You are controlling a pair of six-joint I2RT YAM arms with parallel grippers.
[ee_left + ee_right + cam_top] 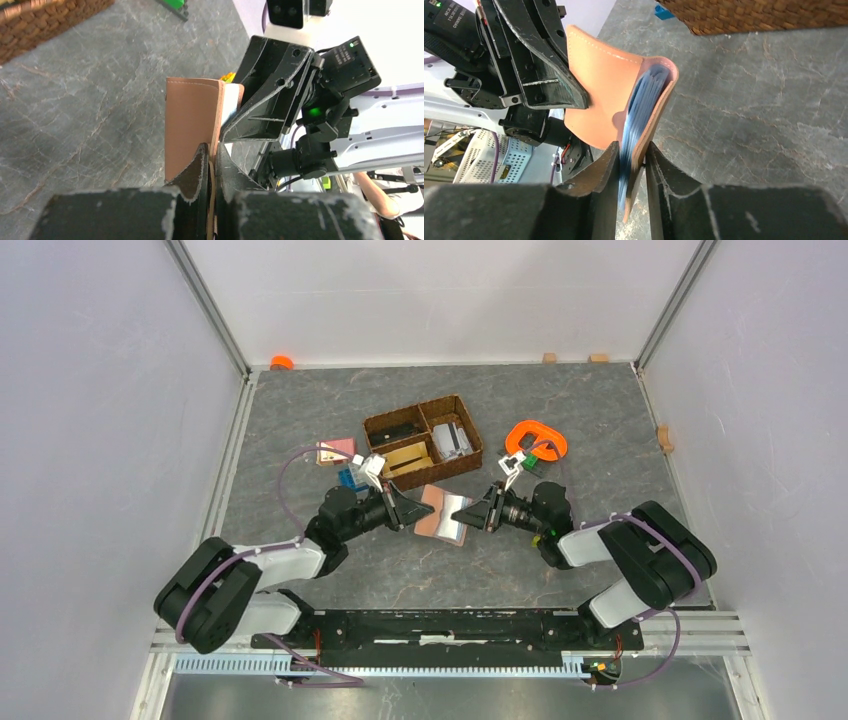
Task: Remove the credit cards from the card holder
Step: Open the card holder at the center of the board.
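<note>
Card holder (443, 515) is held open near the table's middle, at 6 o'clock from the woven basket (423, 435). Its long axis runs 9 to 3 between the arms. The credit cards (644, 100) show edge-on as a pale stack inside the 3 o'clock flap, nearest the right gripper (631, 152), whose narrow fingers pinch flap and stack together. The left gripper (207, 165) clamps the bare 9 o'clock flap. Both forearms reach low, facing each other.

The left gripper (211, 161) pinches the left edge of the card holder (192, 117), its jaws closed on the brown flap, which stands upright above the grey table (85, 115). On the holder's right side, the right gripper (235, 127) meets the pale inner sleeves. A woven basket (45, 20) sits just beyond the holder.
</note>
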